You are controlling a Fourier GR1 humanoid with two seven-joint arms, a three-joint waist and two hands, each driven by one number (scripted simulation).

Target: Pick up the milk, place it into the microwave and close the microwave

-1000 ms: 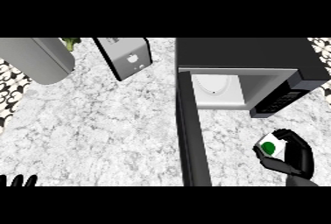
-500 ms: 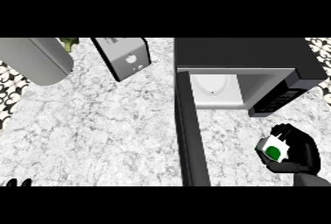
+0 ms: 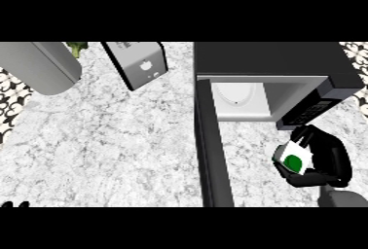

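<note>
Right hand (image 3: pixel 329 159) clenched round milk carton (image 3: pixel 293 159). Carton sits inside the finger curl, thumb side, just below the open microwave (image 3: pixel 273 63). Left hand (image 3: pixel 13 204) at lower edge: state cannot tell.

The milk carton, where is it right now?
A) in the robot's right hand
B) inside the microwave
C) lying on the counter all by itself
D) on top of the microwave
A: the right hand is curled round the milk carton, holding it in front of the open microwave, not inside it.
</note>
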